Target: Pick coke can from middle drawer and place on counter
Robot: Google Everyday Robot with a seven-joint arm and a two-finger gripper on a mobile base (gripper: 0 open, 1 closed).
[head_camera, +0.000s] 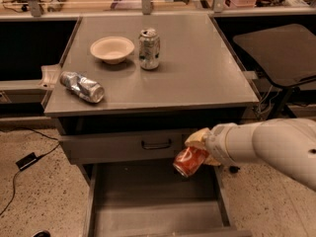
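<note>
My gripper (197, 149) is shut on the coke can (189, 162), a red-orange can held tilted, its lower end down-left. It hangs above the open middle drawer (153, 211), in front of the shut drawer with the dark loop handle (156, 144). The white arm (269, 149) comes in from the right. The drawer's grey floor is bare. The counter (197, 73) is the grey cabinet top above and behind the can.
On the counter stand a cream bowl (112, 49), an upright white-and-green can (149, 49) and a silver-blue can (82, 86) lying at the left front edge. A dark table (279, 53) stands to the right. A cable (24, 162) lies on the floor at left.
</note>
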